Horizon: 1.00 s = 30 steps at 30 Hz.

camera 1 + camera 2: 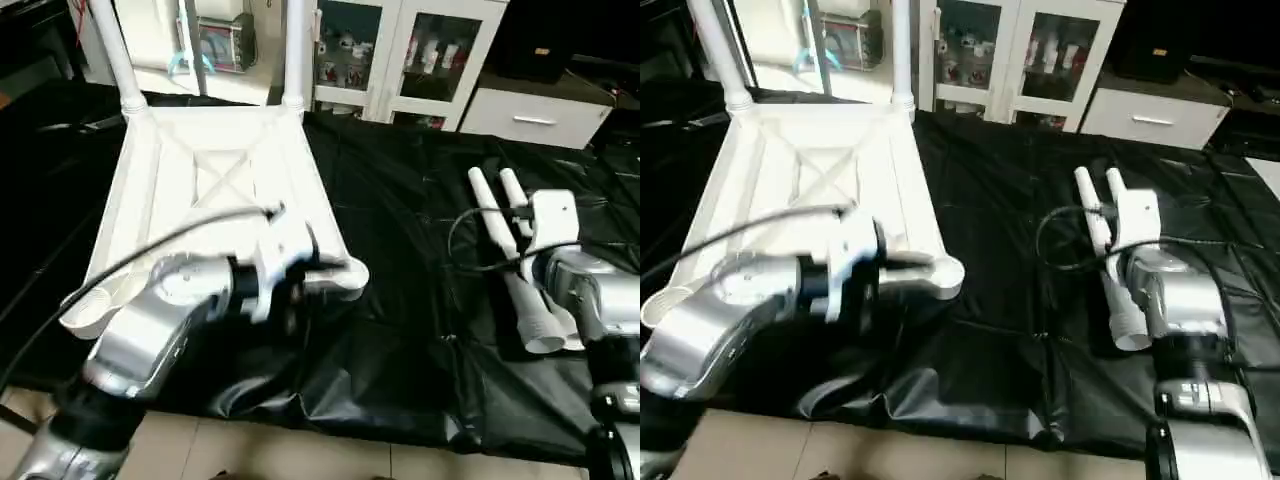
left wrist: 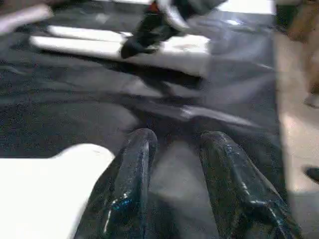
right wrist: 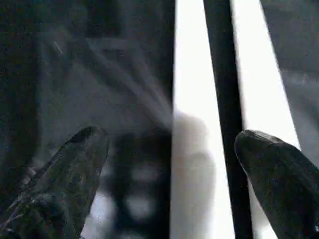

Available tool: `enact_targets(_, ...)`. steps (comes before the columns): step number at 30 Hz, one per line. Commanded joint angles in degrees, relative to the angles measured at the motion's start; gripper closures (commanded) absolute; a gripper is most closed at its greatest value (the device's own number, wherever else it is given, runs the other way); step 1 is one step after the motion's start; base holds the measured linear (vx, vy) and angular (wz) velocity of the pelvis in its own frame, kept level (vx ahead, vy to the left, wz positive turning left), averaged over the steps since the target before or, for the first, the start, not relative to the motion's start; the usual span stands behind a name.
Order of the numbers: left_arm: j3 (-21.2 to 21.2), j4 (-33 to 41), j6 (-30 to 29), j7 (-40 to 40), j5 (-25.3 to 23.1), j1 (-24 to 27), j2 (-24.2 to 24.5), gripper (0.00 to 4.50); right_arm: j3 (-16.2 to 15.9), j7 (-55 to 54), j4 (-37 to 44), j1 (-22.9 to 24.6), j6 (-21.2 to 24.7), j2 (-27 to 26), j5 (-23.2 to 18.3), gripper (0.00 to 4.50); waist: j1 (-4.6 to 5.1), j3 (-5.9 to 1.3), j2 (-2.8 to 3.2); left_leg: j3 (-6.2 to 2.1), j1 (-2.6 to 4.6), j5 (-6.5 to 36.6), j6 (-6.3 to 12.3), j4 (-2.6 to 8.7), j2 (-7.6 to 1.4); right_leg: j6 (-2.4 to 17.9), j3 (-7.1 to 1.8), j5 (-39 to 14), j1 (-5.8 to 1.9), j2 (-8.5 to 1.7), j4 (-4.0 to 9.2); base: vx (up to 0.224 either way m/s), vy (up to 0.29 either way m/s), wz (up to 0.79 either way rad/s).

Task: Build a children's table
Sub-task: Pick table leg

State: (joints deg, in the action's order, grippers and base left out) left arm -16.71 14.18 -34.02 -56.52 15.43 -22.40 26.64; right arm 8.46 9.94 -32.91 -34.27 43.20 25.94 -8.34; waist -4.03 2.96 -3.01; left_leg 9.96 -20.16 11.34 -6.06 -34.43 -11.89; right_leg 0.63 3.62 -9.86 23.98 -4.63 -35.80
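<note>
Table top [image 1: 215,190], white, upside down on the black sheet [image 1: 400,260], X-ribs up, at 10 o'clock of the head view. Two legs already stand in its far corner sockets: one [image 1: 112,50] at 11, one [image 1: 294,50] at 12. Near-right corner socket [image 1: 348,278] empty. Left gripper [image 2: 174,174] sits just beside that socket; fingers [image 2: 130,174] parted, nothing between them, white corner edge next to one finger. Two loose legs [image 1: 520,270] lie side by side on the sheet at 3 o'clock. Right gripper [image 3: 172,169] hovers over them, fingers [image 3: 75,164] spread wide, straddling one leg, not clamped. White cabinets [image 1: 400,50] at 12, beyond the sheet.
</note>
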Motion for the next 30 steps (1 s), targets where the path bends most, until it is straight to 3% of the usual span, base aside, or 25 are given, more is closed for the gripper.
enact_targets(1, -0.6, 1.3, -0.7, 0.0, 0.2, -0.3, -0.2, 2.70, 0.1, 0.7, -2.3, -1.1, 0.7, 0.5, 0.2, 0.09, 0.03, -3.75, 0.04, 0.55, -0.11, 7.6, -0.41, 3.68, -0.31, 10.1, -2.23, -9.4, -3.40, -2.13, 3.65, 0.000, 0.000, 0.00)
enact_targets(5, -0.5, 1.9, -1.8, 0.4, 0.4, -0.5, -0.4, 2.70, -0.5, 1.3, -4.8, -1.7, 1.1, 0.8, 0.1, 0.09, 0.04, -3.69, -0.25, 0.47, -0.23, 8.2, -0.67, 3.72, -0.27, 9.4, -2.16, -11.1, -3.53, -2.15, 3.78, 0.000, 0.000, 0.00)
enact_targets(12, -1.0, 3.7, -4.0, 0.3, 1.3, -0.6, 0.9, 2.70, -0.4, 1.9, -10.9, -3.5, 2.5, 1.2, 1.1, 0.09, 0.34, -3.60, -0.20, 0.43, -0.31, 9.4, -0.95, 3.64, -0.23, 8.4, -2.07, -14.9, -3.31, -2.15, 4.16, 0.000, 0.000, 0.00)
enact_targets(18, -1.1, 3.5, -4.0, 0.5, 1.1, -1.1, 1.3, 2.70, -0.5, 3.4, -12.3, -4.0, 3.1, 1.5, 0.5, 0.60, 0.30, -3.72, -0.16, 0.42, -0.40, 8.2, -0.71, 3.58, -0.28, 9.1, -2.07, -12.5, -3.39, -2.15, 3.87, 0.000, 0.000, 0.00)
enact_targets(30, -0.9, 3.2, -3.7, 1.0, 0.8, -1.4, 1.6, 2.70, -0.5, 3.9, -13.5, -5.0, 2.9, 1.3, 0.9, 1.62, 0.27, -3.71, -0.25, 0.44, -0.36, 8.7, -0.84, 3.59, -0.31, 9.1, -2.05, -13.6, -3.35, -2.21, 3.96, 0.000, 0.000, 0.00)
